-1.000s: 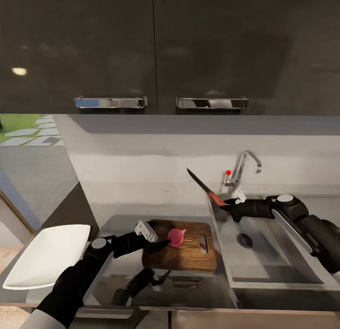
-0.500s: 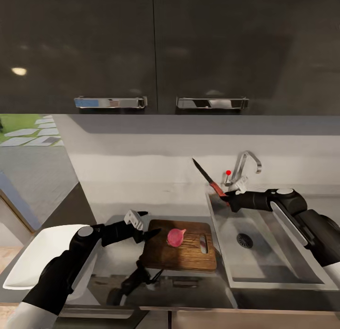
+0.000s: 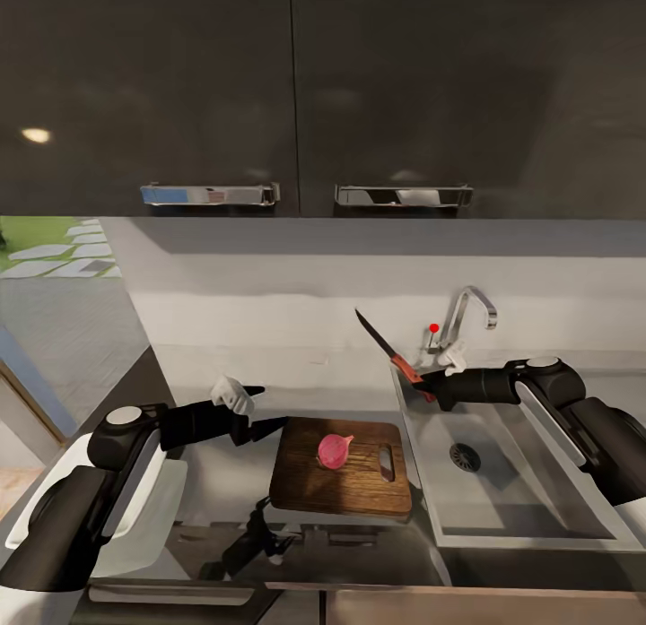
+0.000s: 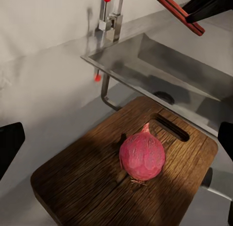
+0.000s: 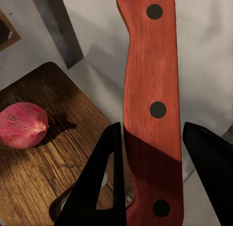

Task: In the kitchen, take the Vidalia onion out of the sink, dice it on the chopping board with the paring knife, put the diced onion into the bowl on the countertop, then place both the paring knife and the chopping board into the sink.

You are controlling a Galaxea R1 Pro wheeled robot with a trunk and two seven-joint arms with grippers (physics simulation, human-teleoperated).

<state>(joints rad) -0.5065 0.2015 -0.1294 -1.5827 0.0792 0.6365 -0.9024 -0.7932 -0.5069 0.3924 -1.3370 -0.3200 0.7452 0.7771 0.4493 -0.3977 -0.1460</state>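
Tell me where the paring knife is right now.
In the head view the paring knife is held in the right gripper, raised over the sink's left rim beside the tap, right of the chopping board.

I see the grey countertop [image 3: 224,481] carrying the wooden chopping board [image 3: 345,495] just left of the sink [image 3: 502,499], with the white bowl [image 3: 144,508] at its far left end

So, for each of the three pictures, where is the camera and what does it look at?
Head view: high, facing cabinets and countertop; both arms show.
Left wrist view: beside the left gripper, facing onion on chopping board.
Right wrist view: behind the right gripper, along the paring knife.
All share the onion and board.
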